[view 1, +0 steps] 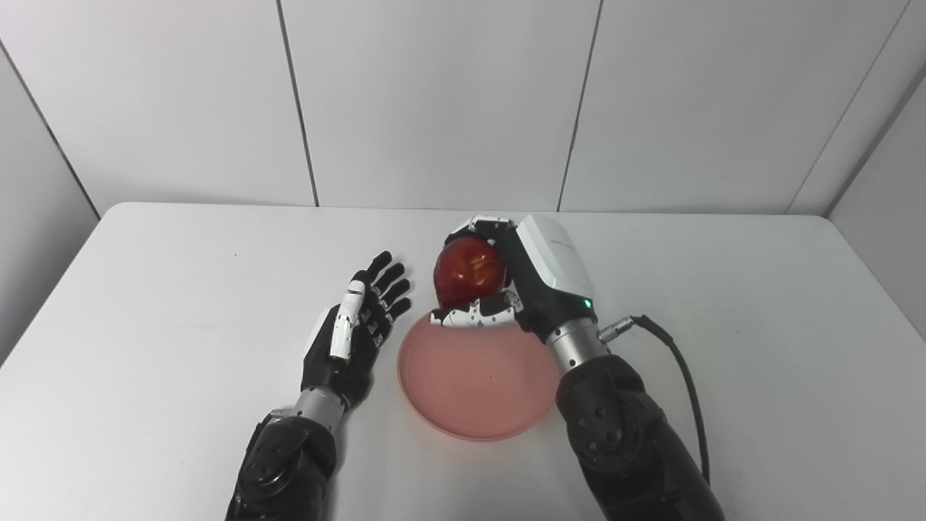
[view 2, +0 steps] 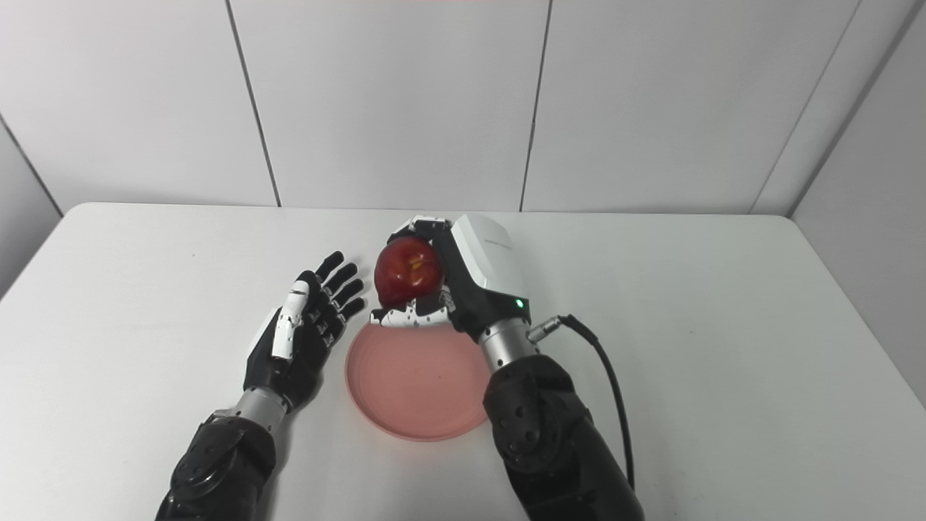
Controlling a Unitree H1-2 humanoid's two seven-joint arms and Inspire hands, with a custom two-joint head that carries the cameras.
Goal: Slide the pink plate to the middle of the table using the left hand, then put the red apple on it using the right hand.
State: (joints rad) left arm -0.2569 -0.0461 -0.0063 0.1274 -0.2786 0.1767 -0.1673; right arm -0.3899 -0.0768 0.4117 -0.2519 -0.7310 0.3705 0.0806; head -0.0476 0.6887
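A pink plate (view 1: 474,383) lies on the white table (view 1: 145,304) near the front middle. My right hand (view 1: 521,278) is shut on the red apple (view 1: 469,273) and holds it over the plate's far rim; whether the apple touches the plate I cannot tell. Fingers wrap the apple's top and the thumb runs under it. Just left of the plate rests my left hand (view 1: 358,325), open with fingers spread, holding nothing and apart from the plate's edge.
A black cable (view 1: 676,376) loops from the right wrist over the table on the right. White wall panels (view 1: 434,101) stand behind the table's far edge.
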